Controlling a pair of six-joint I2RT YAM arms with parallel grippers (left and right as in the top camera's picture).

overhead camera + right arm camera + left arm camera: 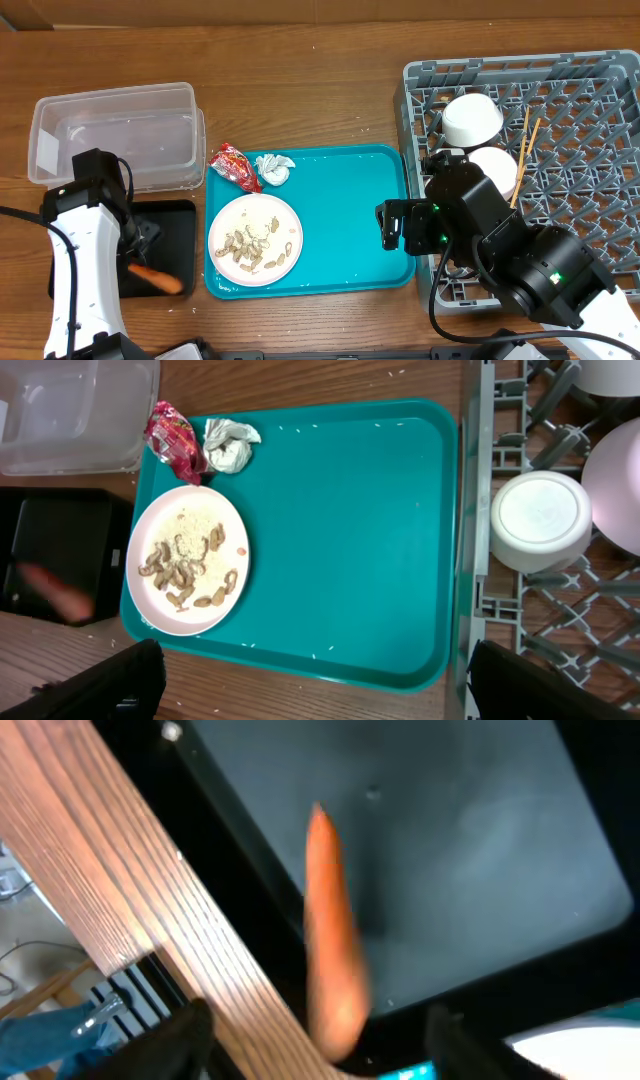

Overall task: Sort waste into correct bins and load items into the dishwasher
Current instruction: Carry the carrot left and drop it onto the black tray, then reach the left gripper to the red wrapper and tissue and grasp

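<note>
Carrot lies inside the wide-open left hand, touching neither finger.

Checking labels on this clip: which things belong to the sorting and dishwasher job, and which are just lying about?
Job: carrot, red wrapper, tissue, plate, food scraps, clear tub, black tray, bowl, chopsticks, grey rack.
Just there: teal tray, table.
</note>
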